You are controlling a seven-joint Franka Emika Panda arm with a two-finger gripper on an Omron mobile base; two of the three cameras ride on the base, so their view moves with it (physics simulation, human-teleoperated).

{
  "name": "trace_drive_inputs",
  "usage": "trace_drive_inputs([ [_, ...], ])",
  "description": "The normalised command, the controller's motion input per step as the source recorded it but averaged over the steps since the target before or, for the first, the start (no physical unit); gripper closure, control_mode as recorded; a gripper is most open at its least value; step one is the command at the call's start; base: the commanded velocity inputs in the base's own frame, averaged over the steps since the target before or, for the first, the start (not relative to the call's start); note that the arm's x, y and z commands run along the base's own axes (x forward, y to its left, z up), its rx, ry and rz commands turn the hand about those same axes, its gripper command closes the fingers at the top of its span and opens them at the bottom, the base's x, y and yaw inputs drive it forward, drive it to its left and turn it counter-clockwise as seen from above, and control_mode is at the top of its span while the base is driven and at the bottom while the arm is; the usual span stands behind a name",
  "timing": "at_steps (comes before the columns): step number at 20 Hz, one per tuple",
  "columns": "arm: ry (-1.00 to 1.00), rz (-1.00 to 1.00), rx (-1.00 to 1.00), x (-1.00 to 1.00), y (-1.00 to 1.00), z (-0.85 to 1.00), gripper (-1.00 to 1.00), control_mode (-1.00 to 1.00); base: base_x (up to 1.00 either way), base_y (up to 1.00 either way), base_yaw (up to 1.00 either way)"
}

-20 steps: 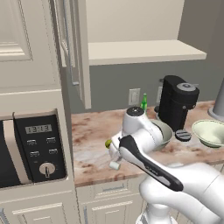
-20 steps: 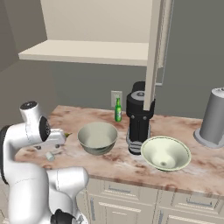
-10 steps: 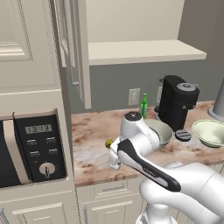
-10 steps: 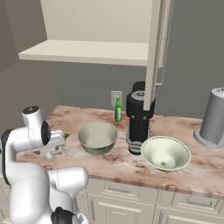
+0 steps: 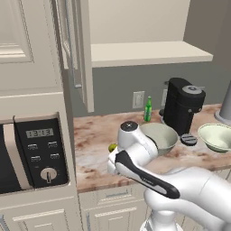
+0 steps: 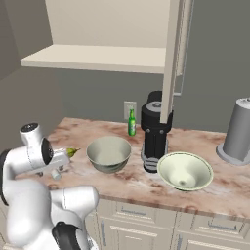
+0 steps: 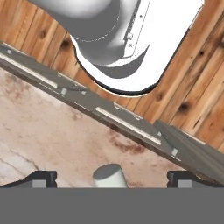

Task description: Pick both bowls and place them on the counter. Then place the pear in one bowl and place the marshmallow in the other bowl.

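A small white marshmallow (image 7: 109, 176) stands on the marbled counter (image 7: 48, 131), right between my gripper's (image 7: 112, 180) wide-apart fingertips (image 7: 40, 178); the gripper is open and not touching it. From the right base, the marshmallow (image 6: 56, 174) sits under my hand at the counter's left end, with the yellow-green pear (image 6: 72, 152) just beyond it. The deep grey-green bowl (image 6: 108, 153) and the wider, shallow bowl (image 6: 184, 171) both stand on the counter (image 6: 132, 183). The left base view has the pear (image 5: 112, 147) peeking out beside my arm, left of the deep bowl (image 5: 159, 136).
A slim green bottle (image 6: 132, 123) and a black coffee machine (image 6: 155, 132) stand at the back. A grey appliance (image 6: 238, 132) is far right. A microwave (image 5: 34, 153) and tall cabinet border the counter's left end. An open cupboard door (image 5: 79, 49) hangs overhead.
My hand has sunk slightly toward the counter over the marshmallow. Bowls and pear have stayed put.
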Motion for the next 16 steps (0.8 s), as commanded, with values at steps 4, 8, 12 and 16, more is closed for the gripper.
trace_drive_inputs([
  [4, 0.06, 0.0, -0.1, 0.27, 0.22, -0.22, -1.0, -1.0, 0.0, 0.0, 0.0],
  [8, 0.05, 0.03, -0.05, 0.34, 0.03, -0.2, -1.0, -1.0, 0.0, 0.0, 0.0],
  [12, 0.02, 0.05, -0.01, 0.34, 0.01, -0.14, -1.0, -1.0, 0.0, 0.0, 0.0],
  [16, 0.01, 0.06, 0.0, 0.09, 0.0, -0.17, -1.0, -1.0, 0.0, 0.0, 0.0],
])
